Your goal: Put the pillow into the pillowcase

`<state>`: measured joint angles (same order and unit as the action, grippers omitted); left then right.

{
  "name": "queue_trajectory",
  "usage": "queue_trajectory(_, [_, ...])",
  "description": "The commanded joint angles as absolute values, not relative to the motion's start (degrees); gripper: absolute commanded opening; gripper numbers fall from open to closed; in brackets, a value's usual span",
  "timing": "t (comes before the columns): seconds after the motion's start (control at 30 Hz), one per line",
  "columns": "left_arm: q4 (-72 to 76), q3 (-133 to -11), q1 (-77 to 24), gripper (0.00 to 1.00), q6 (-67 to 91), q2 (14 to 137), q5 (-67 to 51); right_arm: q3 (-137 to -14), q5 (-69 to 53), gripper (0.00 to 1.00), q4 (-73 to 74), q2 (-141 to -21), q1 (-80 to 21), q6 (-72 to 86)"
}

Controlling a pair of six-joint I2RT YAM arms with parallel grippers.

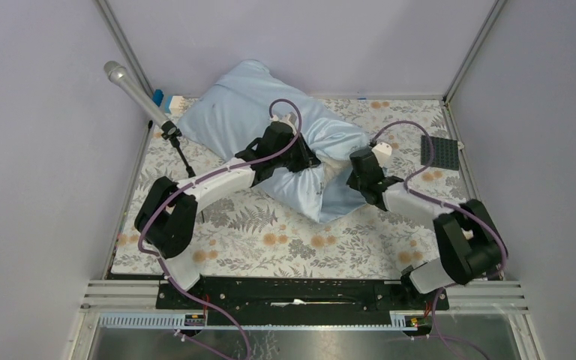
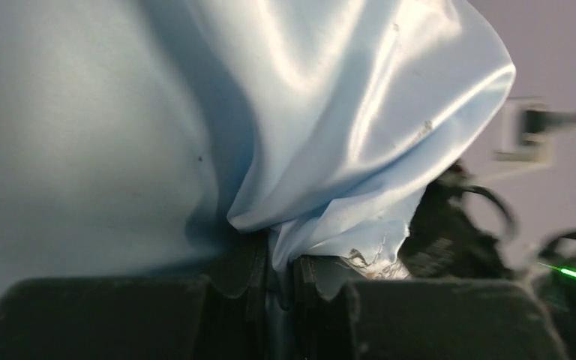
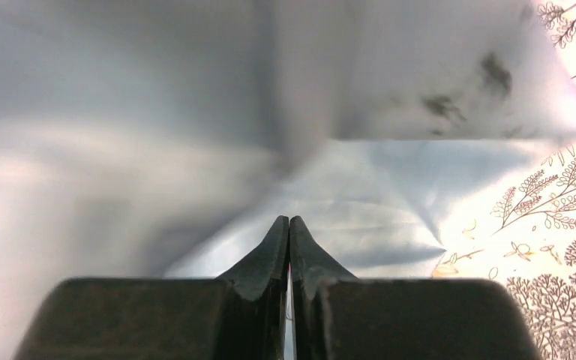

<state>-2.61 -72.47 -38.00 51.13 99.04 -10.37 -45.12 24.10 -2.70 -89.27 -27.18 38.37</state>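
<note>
"Where is the pillow?"

"Mostly hidden. The blue pillowcase bulges around it and lies across the far middle of the flowered tablecloth. Only a pale patch of pillow shows at the open end, between the two arms."

"And the left gripper?"

"Clamped on a gathered fold of the pillowcase near that open end — the cloth rises from between its fingers."

"The right gripper?"

"Its fingers are pressed together, with the tips at the blue cloth — I cannot tell whether any fabric is caught between them. From above, its tips are lost against the fabric."
</note>
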Motion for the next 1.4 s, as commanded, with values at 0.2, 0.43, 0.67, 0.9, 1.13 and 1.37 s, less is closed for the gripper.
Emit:
queue_trajectory(0.2, [7.4, -66.6, -36.0, 0.0, 53.7, 99.0, -7.5, -37.7, 16.4, 0.02, -2.7, -74.0, -26.5, 39.1])
queue_trajectory(0.43, [8.6, -70.1, -35.9, 0.0, 55.7, 96.8, -10.3, -37.4, 10.8, 0.26, -16.4, -82.6, -26.5, 41.6])
queue_trajectory(0.67, [10.4, -71.1, -36.0, 0.0, 58.8, 95.3, -12.8, -41.8, 15.6, 0.45, -24.3, -92.5, -26.4, 42.8])
queue_trajectory(0.9, [15.9, -71.3, -36.0, 0.0, 63.0, 93.8, -14.9, -46.8, 22.5, 0.65, -19.8, -99.0, -26.8, 40.6])
queue_trajectory(1.13, [19.9, -71.5, -36.0, 0.0, 64.8, 93.8, -14.9, -56.4, 32.6, 0.61, -2.6, -107.1, -27.8, 38.1])
queue_trajectory(1.37, [19.4, -70.8, -36.0, 0.0, 63.6, 91.2, -14.6, -59.3, 32.9, 0.5, 1.6, -113.2, -28.0, 35.5])
